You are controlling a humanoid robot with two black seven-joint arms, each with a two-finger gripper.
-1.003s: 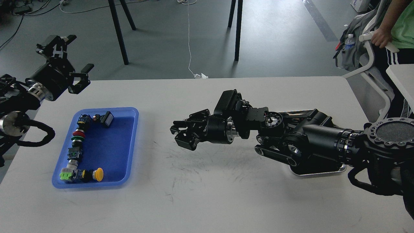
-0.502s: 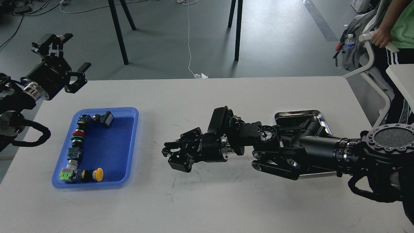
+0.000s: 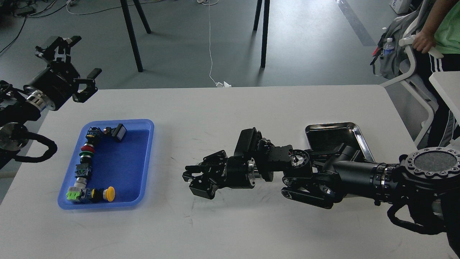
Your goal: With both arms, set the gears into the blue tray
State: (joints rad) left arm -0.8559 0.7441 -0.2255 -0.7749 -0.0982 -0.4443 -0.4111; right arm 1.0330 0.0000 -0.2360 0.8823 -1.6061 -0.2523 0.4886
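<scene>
The blue tray point(image 3: 124, 165) lies on the left of the white table, with a row of coloured push-button switches point(image 3: 85, 158) along its left and front sides. No gears show anywhere in the head view. My right gripper point(image 3: 191, 178) hovers low over the table's middle, to the right of the blue tray, pointing at it. Its dark fingers are drawn together, and whether anything sits between them is hidden. My left gripper point(image 3: 87, 55) is raised beyond the table's far left corner, behind the tray, with its fingers spread wide and nothing in them.
A shiny steel tray point(image 3: 332, 126) with a dark bottom sits on the right, partly under my right arm. Black stand legs point(image 3: 131, 36) rise behind the table. A person point(image 3: 440, 39) and a white chair are at the far right edge.
My right gripper has dropped lower and shifted slightly left, uncovering the steel tray behind it. My left gripper has stayed almost still.
</scene>
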